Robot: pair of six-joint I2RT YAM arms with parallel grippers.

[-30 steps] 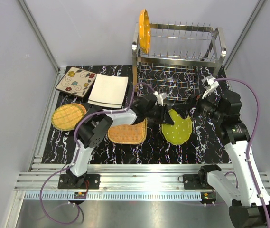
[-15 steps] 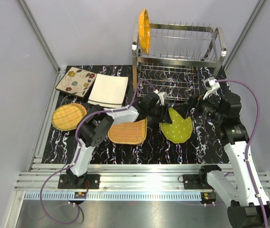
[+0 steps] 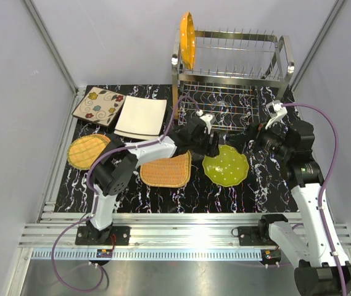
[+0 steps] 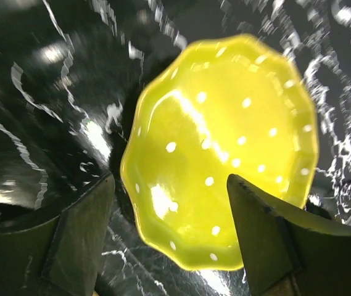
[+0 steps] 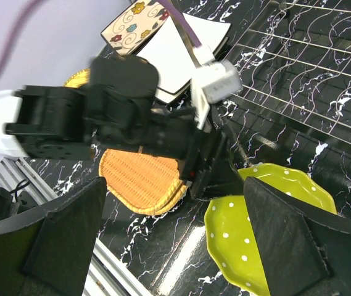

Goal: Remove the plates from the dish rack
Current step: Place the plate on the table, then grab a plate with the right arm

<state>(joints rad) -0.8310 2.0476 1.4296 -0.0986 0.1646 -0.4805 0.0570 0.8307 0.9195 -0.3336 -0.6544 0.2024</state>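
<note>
1. Now the green plate lies flat on the table, in the middle of the top view.
2. The left jaws stand apart by its upper left edge, holding nothing.
3. The right jaws are wide apart too, holding nothing.
4. An orange dotted plate stands upright at the top left end of the dish rack.
5. A floral plate and a white plate lie at the upper left, with a round wicker plate and a squarish wicker plate lower down.

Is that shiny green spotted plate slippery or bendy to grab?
Probably stiff: the green plate holds its scalloped shape. Likely slippery, since its surface gleams with highlights. Lying flat, it should slide rather than roll.
</note>
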